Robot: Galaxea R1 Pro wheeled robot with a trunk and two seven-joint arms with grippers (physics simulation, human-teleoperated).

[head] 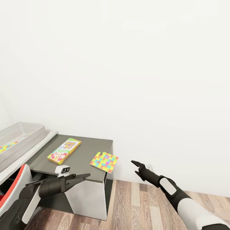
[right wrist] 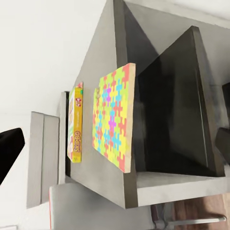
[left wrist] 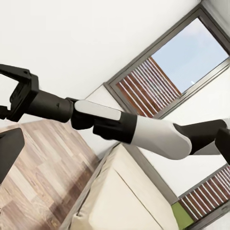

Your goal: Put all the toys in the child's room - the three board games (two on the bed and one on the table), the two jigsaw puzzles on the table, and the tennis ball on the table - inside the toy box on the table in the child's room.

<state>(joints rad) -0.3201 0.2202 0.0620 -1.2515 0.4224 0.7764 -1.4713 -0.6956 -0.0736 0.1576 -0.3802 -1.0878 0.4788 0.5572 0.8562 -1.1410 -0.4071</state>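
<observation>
We see a matt dark grey worktop [head: 83, 150], smooth and without shine, with paler matt side panels below. On it the game box [head: 64, 150] looks like printed card with a slight sheen, and the puzzle [head: 104, 162] reads as thin flat card in bright matt colours, its cut edge pale in the right wrist view. The toy box [head: 22, 134] looks like smooth light grey plastic. The floor [head: 143, 204] shows wood planks with visible grain and a low gloss. Both arms wear matt black and smooth white shells, like hard plastic; the left tool [head: 86, 175] and right tool [head: 138, 168] are matt black. The wall [head: 127, 80] is plain, smooth white. The bed [left wrist: 124, 201] looks like soft beige cloth.
</observation>
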